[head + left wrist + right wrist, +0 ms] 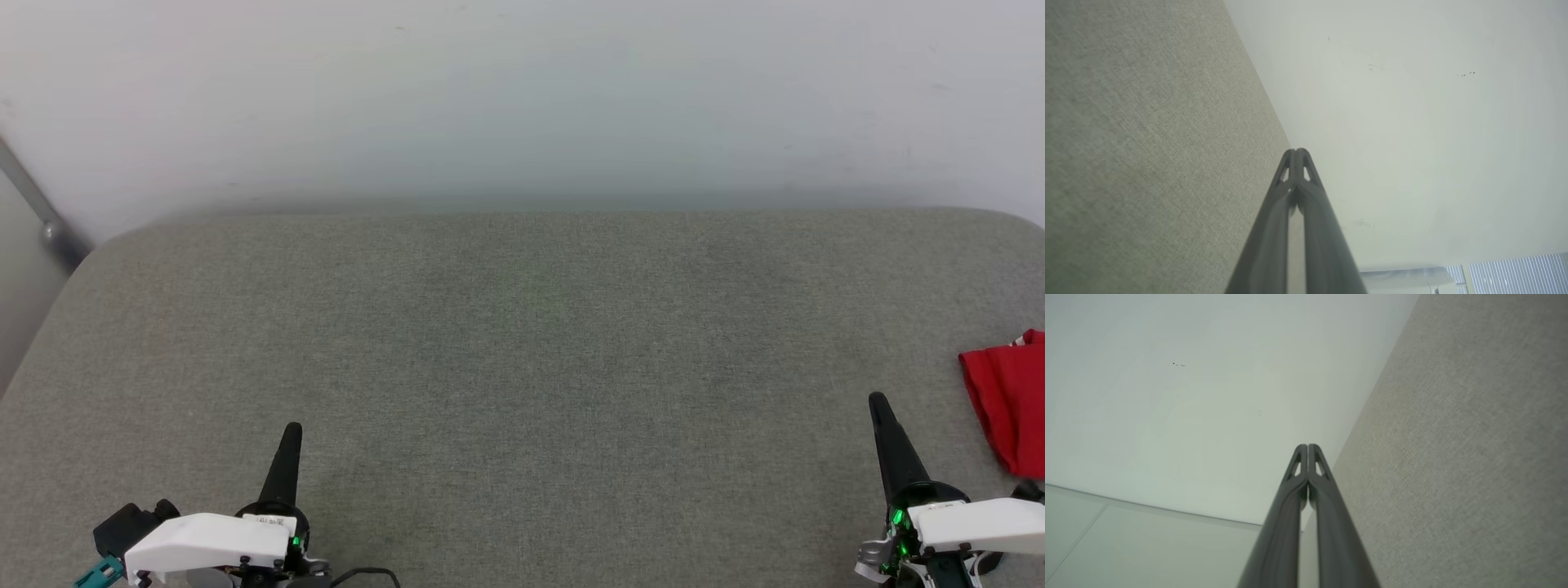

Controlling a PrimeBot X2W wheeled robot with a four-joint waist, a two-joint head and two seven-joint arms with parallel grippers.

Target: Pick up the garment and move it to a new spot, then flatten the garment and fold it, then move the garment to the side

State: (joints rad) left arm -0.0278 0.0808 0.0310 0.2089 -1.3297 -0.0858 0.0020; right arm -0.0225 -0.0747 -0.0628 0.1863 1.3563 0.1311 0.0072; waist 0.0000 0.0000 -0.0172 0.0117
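The red garment (1008,400) lies folded at the right edge of the head view, on the grey fabric surface (522,367), partly cut off by the frame; a bit of white and red stripe shows at its top. My right gripper (878,402) is shut and holds nothing, its tips a short way left of the garment, not touching it. At the lower left my left gripper (292,429) is shut and holds nothing, far from the garment. In the wrist views the left gripper (1296,151) and right gripper (1307,446) have their fingers pressed together, pointing at the wall.
A pale wall (522,98) rises behind the surface's far edge. A grey metal bar (37,204) runs diagonally at the far left beside the rounded corner. A window blind (1515,273) is at the bottom of the left wrist view.
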